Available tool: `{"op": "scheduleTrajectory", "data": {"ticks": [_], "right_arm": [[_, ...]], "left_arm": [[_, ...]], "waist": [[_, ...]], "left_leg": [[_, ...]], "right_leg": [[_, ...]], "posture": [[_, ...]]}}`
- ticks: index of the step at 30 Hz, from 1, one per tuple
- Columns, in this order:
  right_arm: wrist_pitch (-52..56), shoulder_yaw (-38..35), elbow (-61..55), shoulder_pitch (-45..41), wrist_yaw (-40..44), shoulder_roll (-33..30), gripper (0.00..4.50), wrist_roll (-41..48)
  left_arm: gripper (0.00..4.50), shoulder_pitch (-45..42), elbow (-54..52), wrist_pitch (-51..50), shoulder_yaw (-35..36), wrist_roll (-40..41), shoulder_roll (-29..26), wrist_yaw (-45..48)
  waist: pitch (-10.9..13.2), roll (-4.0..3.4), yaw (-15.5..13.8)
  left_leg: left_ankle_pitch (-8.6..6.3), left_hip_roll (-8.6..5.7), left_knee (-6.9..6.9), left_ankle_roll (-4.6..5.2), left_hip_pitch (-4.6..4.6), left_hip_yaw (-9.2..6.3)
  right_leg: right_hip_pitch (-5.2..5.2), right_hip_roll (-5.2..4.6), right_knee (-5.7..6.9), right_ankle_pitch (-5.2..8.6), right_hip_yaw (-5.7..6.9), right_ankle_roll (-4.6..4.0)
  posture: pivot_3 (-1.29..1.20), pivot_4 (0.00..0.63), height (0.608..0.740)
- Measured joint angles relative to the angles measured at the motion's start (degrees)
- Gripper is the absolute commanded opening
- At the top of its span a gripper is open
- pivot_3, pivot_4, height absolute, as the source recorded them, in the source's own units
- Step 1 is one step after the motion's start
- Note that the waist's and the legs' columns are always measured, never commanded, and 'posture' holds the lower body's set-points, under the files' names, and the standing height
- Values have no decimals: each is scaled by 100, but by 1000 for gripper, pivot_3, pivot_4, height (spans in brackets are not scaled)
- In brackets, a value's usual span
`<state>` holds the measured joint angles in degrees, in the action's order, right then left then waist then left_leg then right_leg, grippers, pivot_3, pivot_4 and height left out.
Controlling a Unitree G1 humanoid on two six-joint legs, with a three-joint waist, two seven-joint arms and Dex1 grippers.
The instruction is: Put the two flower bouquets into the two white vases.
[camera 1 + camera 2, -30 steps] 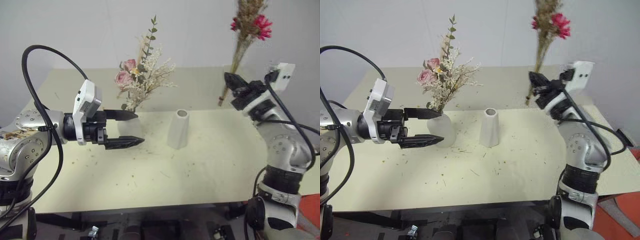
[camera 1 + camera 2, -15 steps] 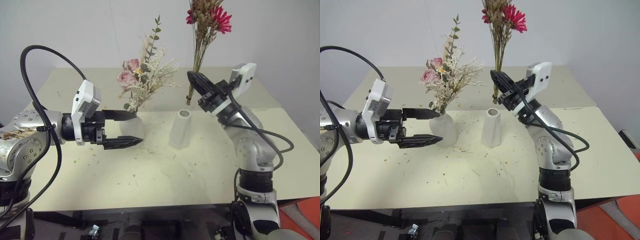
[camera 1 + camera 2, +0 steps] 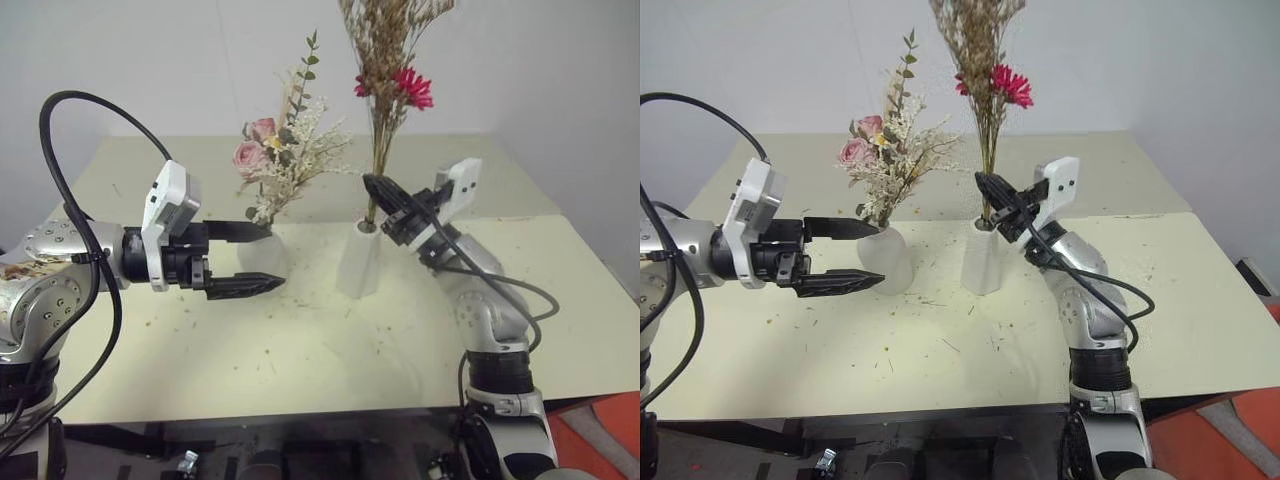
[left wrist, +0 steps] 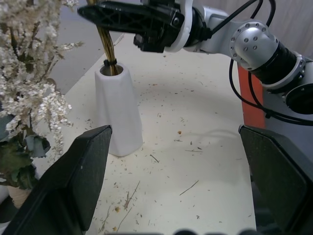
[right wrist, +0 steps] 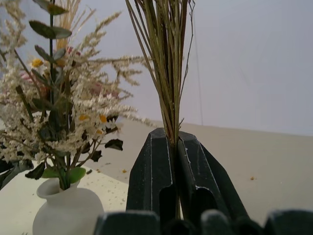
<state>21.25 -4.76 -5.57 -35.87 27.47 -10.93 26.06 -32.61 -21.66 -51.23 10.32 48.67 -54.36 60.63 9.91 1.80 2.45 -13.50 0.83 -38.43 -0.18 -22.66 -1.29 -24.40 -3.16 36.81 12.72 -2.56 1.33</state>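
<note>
I've swung my right gripper (image 3: 372, 186), clamped on the slim bouquet (image 3: 385, 90), over so its stems enter the tall vase (image 3: 358, 262).

My two vases, the squat vase (image 3: 262, 262) and the tall vase (image 3: 358, 265), look matt white and smooth, like unglazed ceramic. The fuller bouquet (image 3: 287, 155) is dry and feathery with papery pink roses; the slim bouquet (image 3: 385, 60) has stiff, straw-like stems. My left claw (image 3: 258, 257) and right claw (image 5: 177, 183) are dull black plastic. The table (image 3: 330, 350) is a matt cream board.
</note>
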Motion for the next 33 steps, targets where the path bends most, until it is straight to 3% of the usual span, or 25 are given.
{"op": "scheduleTrajectory", "data": {"ticks": [14, 27, 33], "right_arm": [[-367, 169, 166, 393, 11, 58, 27, -285], [-478, 240, -130, 762, 28, -12, 4212, -373], [-55, 126, -1150, 1532, 488, -903, 4212, 6]], "left_arm": [[4500, 2, 0, 0, 0, 90, -38, -96], [4500, 0, 1, 1, -5, 90, -41, -93], [4500, 2, 11, 2, -1, 90, -61, -87]], "waist": [[0, 0, 2], [0, 0, 0], [0, 1, -21]], "left_leg": [[0, 0, 1, 0, 1, 1], [0, 0, 4, 0, 2, 0], [0, -4, 5, 0, 2, 2]], "right_leg": [[0, 0, 0, 0, -1, 0], [1, 0, -2, 1, -1, 0], [4, -5, -6, 2, 0, 2]], "posture": [[0, 150, 740], [0, 150, 740], [0, 150, 740]]}}
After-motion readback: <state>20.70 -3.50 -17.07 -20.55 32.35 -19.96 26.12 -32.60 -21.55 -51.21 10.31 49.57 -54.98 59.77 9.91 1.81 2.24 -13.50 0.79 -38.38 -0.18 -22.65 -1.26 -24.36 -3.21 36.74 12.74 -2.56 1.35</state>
